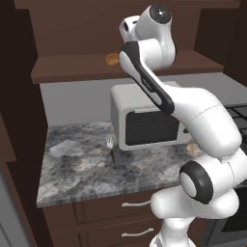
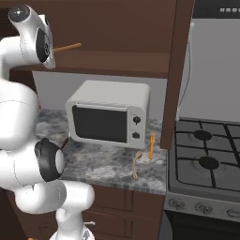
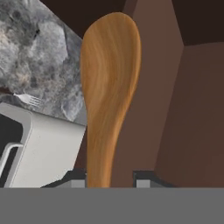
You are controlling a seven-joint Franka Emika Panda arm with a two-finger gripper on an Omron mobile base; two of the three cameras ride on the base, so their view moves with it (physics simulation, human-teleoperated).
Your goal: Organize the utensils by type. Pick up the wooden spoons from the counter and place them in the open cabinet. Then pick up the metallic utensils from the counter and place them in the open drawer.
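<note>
Wooden spoons were half handled: the orange-tan one (image 3: 107, 87) sat pinched in the tool (image 3: 109, 180) at the cabinet shelf (image 1: 72, 65), while the paler spoon (image 2: 136, 165), fork (image 1: 111, 146) and orange-handled utensil (image 2: 152, 145) lay on the counter (image 1: 77, 169).

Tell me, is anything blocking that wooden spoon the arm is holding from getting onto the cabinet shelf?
Nothing visible is. The gripper holds the orange-tan spoon up at shelf level, its bowl already over the cabinet shelf. The shelf looks bare around it. The microwave stands below, out of the way.
</note>
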